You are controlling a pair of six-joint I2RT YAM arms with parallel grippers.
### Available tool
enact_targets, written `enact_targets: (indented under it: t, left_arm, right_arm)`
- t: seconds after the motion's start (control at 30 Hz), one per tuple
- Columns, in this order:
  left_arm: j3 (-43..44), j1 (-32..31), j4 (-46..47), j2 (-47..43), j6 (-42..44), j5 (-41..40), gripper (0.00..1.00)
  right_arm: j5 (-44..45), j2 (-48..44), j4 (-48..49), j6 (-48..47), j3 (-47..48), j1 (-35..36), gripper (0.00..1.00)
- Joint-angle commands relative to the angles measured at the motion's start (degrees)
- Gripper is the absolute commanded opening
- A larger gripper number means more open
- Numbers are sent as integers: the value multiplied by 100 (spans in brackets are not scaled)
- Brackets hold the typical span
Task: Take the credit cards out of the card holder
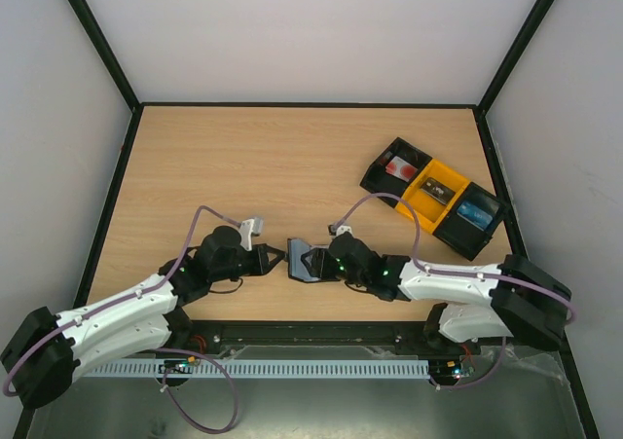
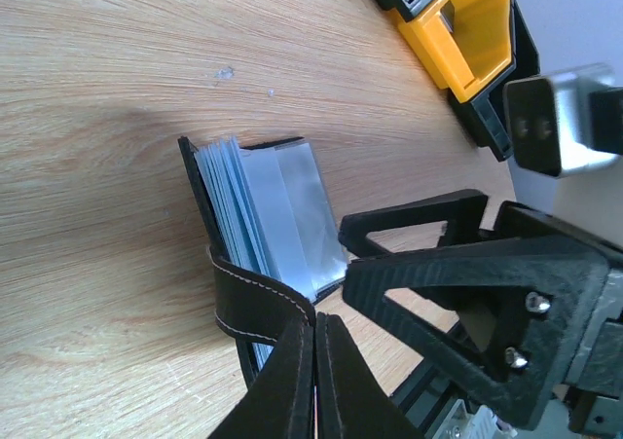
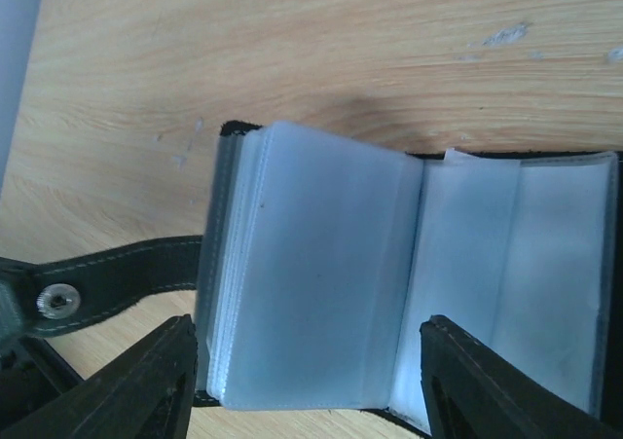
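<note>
Lying open on the wooden table between the arms, card holder, left gripper pinched shut on its black strap, right gripper fingers parted, straddling the pale sleeve stack, no firm grip evident.

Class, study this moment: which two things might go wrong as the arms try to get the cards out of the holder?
1. The left gripper pinches only the strap, so a pull may drag the whole card holder instead of steadying it.
2. The right gripper, open, straddles the stacked pale panels. Closing may catch several at once.
</note>
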Motion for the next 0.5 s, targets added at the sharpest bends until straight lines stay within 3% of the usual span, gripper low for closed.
enact_targets:
  t: [0.0,0.27,0.47]
  left_arm:
    - [-4,9,-64,-103,-10,-12,3]
    - [-9,10,-41,-97,-15,-10,3]
    - [-12,8,-71,-141,-8,-33,3]
  right_arm:
    - [-266,321,358,21,180,15,64]
    - [-513,829,544,-33,277,23,75]
    - [-379,1048,381,-99,400,23,71]
